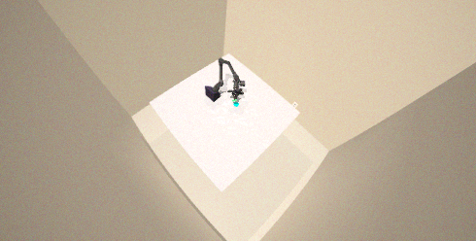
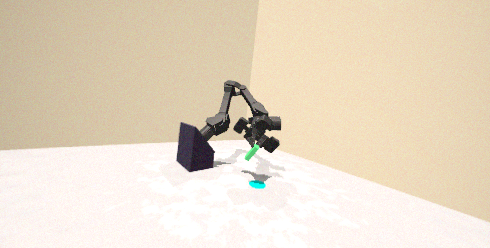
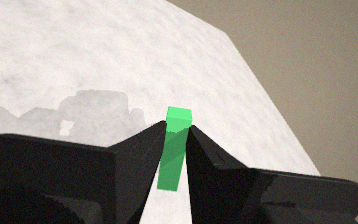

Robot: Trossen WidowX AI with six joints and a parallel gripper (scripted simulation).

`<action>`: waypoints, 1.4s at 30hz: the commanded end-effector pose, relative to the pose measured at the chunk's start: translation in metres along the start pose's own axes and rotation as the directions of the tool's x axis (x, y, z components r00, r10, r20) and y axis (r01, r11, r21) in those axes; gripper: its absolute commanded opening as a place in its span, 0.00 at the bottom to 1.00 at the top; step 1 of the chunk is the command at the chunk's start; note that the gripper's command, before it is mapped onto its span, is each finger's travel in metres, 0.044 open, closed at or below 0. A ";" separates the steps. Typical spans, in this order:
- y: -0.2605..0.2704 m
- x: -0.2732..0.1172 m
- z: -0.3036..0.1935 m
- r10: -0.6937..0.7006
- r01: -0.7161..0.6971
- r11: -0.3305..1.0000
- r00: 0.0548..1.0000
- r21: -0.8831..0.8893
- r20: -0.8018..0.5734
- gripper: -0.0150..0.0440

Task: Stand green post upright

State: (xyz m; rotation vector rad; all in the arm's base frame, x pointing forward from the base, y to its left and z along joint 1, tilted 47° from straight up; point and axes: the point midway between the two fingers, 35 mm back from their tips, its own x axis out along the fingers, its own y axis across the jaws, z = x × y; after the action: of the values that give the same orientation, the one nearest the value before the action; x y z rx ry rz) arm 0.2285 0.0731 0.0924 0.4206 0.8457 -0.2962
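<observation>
The green post [image 2: 251, 153] [image 3: 174, 155] is held in the air, tilted, with its lower end pointing down to the left in the exterior view. It shows only as a tiny green spot in the top view. My gripper [image 2: 257, 145] [image 3: 177, 128] is shut on the post, one finger on each side of it. The cyan circle [image 1: 236, 104] [image 2: 257, 184] lies flat on the table, below the post in the exterior view. The circle is not visible in the wrist view.
The arm's dark base block [image 1: 212, 93] [image 2: 194, 148] stands on the white table [image 1: 219, 157] [image 2: 100, 197] to the left of the circle. The table's edge runs along the right in the wrist view. The arm's shadow falls near the circle.
</observation>
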 end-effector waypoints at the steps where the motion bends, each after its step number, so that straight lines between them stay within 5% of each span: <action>1: -0.002 -0.001 0.000 0.004 -0.005 1.000 1.000 0.017 0.029 0.29; 42: 0.004 -0.016 0.007 0.096 -0.145 0.974 0.960 0.175 0.262 0.29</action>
State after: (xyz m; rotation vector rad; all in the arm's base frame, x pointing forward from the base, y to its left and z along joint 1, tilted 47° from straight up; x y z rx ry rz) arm 0.2259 0.0760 0.1099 0.5845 0.5644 -0.3080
